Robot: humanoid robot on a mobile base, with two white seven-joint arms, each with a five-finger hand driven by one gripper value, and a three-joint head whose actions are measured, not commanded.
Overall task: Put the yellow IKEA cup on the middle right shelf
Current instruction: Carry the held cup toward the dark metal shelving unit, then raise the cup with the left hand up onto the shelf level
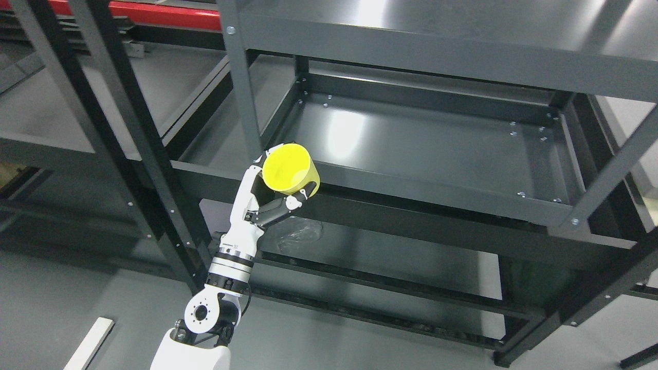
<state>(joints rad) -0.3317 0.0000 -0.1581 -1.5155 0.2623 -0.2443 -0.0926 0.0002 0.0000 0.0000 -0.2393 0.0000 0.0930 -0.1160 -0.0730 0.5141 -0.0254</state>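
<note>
One arm in view: left arm rises from bottom edge, left hand [267,198] curled around yellow IKEA cup [290,169], fingers [288,205] wrapped under cup body. Cup tilted, open mouth facing camera, held in air at front left corner of middle shelf [437,149], just over its front lip, not resting on it. Clear plastic item [300,231] on lower shelf beneath. White strip [87,344] on grey floor, lower left.
</note>
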